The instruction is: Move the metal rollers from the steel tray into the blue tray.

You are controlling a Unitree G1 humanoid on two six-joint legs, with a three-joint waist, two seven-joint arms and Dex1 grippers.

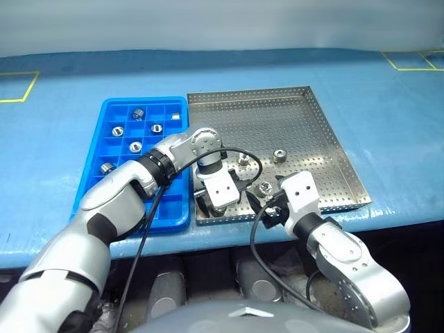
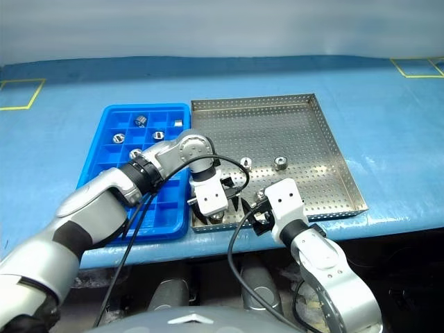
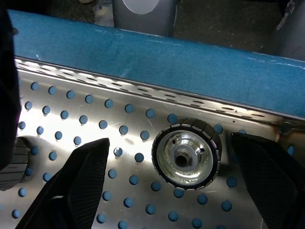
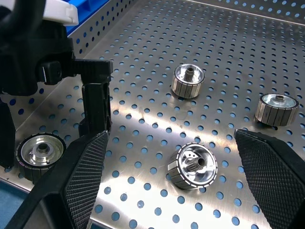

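Left arm reaches across the blue tray (image 1: 111, 149) w/ the wrist bent steeply down, so the left tool (image 1: 210, 206) points at the near-left corner of the steel tray (image 1: 326, 132). Its fingers (image 3: 86, 176) are spread wide, one each side of a metal roller (image 3: 187, 152) that sits flat on the perforated floor right by the steel tray's near rim, and they're apart from it, not pinching yet afaict. Right arm comes in low over the steel tray's near edge, right tool (image 4: 186, 191) angled shallow toward the left one, also spread wide and empty, w/ another roller (image 4: 192, 165) between its fingers. Two more rollers (image 4: 188, 80) stand further in toward the steel tray's middle. They're short shiny cylinders w/ a dark ribbed band round the side and a centre hole. About six more are already in separate compartments of the blue tray, which sits touching the steel tray's left side on the blue desk (image 1: 55, 187).
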